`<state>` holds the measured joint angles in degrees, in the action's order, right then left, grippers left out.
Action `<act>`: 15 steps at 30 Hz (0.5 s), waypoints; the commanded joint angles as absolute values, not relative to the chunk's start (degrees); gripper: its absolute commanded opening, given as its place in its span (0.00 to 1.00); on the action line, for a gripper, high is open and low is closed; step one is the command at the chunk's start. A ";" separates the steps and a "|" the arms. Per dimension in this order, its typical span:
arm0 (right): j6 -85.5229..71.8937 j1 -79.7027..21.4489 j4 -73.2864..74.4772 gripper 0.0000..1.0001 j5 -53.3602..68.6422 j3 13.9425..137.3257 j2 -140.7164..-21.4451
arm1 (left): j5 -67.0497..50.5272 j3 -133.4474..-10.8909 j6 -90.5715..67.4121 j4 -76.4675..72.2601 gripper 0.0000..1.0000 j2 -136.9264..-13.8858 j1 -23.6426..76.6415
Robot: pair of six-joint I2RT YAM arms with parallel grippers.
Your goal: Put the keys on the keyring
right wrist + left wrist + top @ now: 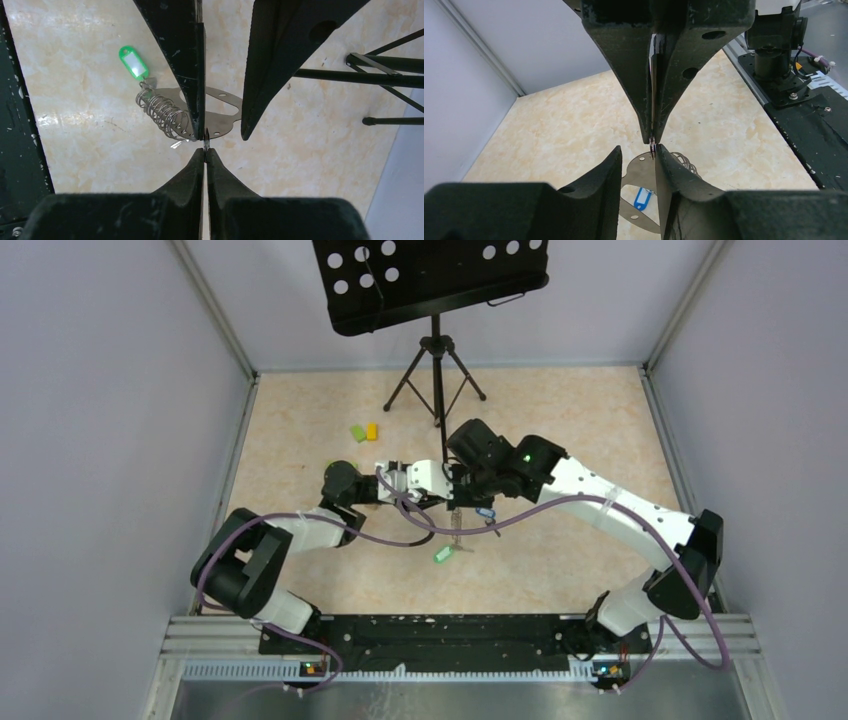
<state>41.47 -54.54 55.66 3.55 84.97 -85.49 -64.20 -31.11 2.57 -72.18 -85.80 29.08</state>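
The beige marbled tabletop [560, 420] carries a small green block [357, 432] and a yellow block [371, 430] side by side, beyond and left of the left pincer [448, 485]. A black metal tripod stand [436, 370] rises beyond it. A green oblong plastic key tag [443, 554] appears to lie just nearer.

Left arm [300, 525] meets right arm [620, 505] — left jaws parted, right jaws closed.

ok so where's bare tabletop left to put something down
Bare: far right, between the black tripod stand and the right wall; far-left corner beyond the green and yellow blocks. Crowded: the centre, where left gripper and right gripper meet above the green-tagged key, blue-tagged key and coil-edged metal keyring.
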 commanded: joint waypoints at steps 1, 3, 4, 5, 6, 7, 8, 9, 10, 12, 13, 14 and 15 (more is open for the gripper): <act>40.14 -55.56 56.44 0.00 1.79 87.63 -86.30 | -64.41 -32.28 3.51 -73.13 0.33 -86.63 29.48; 39.93 -55.55 56.08 0.00 2.28 87.39 -86.10 | -64.93 -32.12 3.59 -73.35 0.33 -86.80 29.48; 39.91 -55.55 55.89 0.00 2.47 87.29 -85.99 | -65.33 -32.16 3.49 -73.58 0.33 -86.89 29.49; 39.83 -55.55 55.75 0.00 2.53 87.16 -85.99 | -65.59 -32.24 3.25 -73.75 0.32 -86.95 29.50; 39.82 -55.55 55.57 0.00 2.57 87.00 -85.97 | -65.87 -32.23 3.12 -73.98 0.32 -87.15 29.57; 39.79 -55.56 55.31 0.00 2.63 86.81 -85.92 | -66.02 -32.37 2.93 -74.14 0.32 -87.25 29.59; 39.75 -55.59 55.14 0.00 2.68 86.64 -85.95 | -66.21 -32.45 2.73 -74.36 0.32 -87.36 29.67; 39.66 -55.55 55.08 0.00 2.80 86.51 -85.96 | -66.32 -32.54 2.51 -74.54 0.32 -87.44 29.74; 39.64 -55.55 54.86 0.00 2.81 86.37 -85.88 | -66.59 -32.60 2.33 -74.54 0.32 -87.59 29.84; 39.49 -55.55 54.55 0.00 2.82 86.16 -85.91 | -66.84 -32.77 2.20 -74.46 0.32 -87.73 30.03; 39.47 -55.55 54.51 0.00 2.81 86.14 -85.95 | -66.96 -32.82 2.15 -74.49 0.32 -87.91 30.10; 39.40 -55.58 54.30 0.00 2.88 86.13 -85.95 | -66.97 -32.97 2.08 -74.45 0.32 -87.97 30.12; 39.38 -55.55 54.17 0.00 2.90 86.06 -85.98 | -67.18 -33.10 1.84 -74.49 0.32 -88.09 30.15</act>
<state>40.42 -54.63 56.84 2.94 85.21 -85.67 -65.39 -31.14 2.66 -72.84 -87.29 29.12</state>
